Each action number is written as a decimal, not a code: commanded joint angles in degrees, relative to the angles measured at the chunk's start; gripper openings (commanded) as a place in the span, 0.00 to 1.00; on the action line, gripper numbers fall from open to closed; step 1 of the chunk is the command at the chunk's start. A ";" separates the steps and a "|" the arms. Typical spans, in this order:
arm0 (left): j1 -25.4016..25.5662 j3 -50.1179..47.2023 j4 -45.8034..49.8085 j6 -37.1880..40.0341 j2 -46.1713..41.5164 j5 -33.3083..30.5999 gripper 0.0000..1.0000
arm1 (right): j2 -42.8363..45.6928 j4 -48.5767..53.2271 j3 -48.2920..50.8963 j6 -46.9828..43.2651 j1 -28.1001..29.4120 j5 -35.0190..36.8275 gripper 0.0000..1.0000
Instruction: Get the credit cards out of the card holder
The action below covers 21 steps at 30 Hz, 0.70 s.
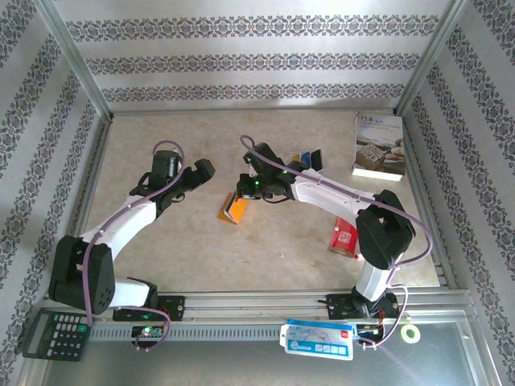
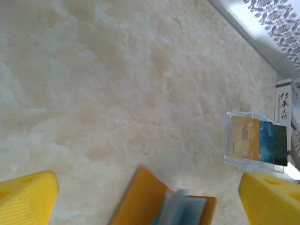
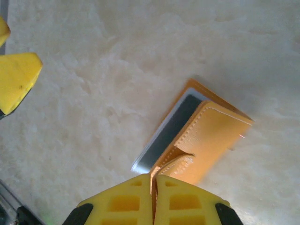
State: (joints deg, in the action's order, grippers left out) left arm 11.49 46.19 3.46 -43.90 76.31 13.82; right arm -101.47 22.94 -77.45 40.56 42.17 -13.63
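Note:
The orange-tan card holder point(image 1: 232, 210) hangs partly unfolded above the table between the two arms. My right gripper point(image 3: 153, 180) is shut on its small stitched tab, at the holder's near edge point(image 3: 208, 136); a grey-blue inner panel point(image 3: 176, 126) shows beside the flap. The right gripper point(image 1: 245, 193) sits just above the holder in the top view. My left gripper point(image 2: 149, 187) is open wide to the left of the holder point(image 2: 140, 201), touching nothing, and its fingers point(image 2: 28, 197) stand far apart. Three cards, gold, teal and dark point(image 2: 258, 138), stand in a clear rack point(image 1: 306, 160) beyond.
A white book point(image 1: 378, 145) lies at the back right. A red packet point(image 1: 344, 237) rests beside the right arm's base. Off the table's near edge are a calculator point(image 1: 55, 334), a blue-white packet point(image 1: 318, 338) and a tape roll point(image 1: 410, 334).

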 commanded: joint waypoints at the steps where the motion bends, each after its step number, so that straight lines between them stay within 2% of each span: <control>1: -1.34 -1.44 -0.21 0.65 -2.27 -0.66 1.00 | -2.28 -0.49 -2.97 0.45 0.15 0.02 0.00; 5: -1.56 -1.36 0.91 1.66 -2.47 0.53 1.00 | -4.38 0.13 -5.21 -0.11 -0.79 0.25 0.00; 10: -1.55 -0.49 0.95 2.99 -0.43 5.17 1.00 | -3.57 0.88 -3.57 -0.80 -1.99 1.97 0.00; 17: -0.55 2.11 -2.25 3.00 6.31 16.00 0.84 | 0.27 0.87 3.72 -1.51 -6.24 3.66 0.00; 21: 3.12 3.92 -2.67 3.24 10.23 17.01 0.75 | 1.06 1.16 6.96 -2.05 -8.01 4.86 0.00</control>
State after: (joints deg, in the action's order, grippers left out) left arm 12.08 47.62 3.11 -41.74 84.99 27.14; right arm -102.35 23.18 -72.49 40.07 34.96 -11.18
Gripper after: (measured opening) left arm 0.757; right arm 0.043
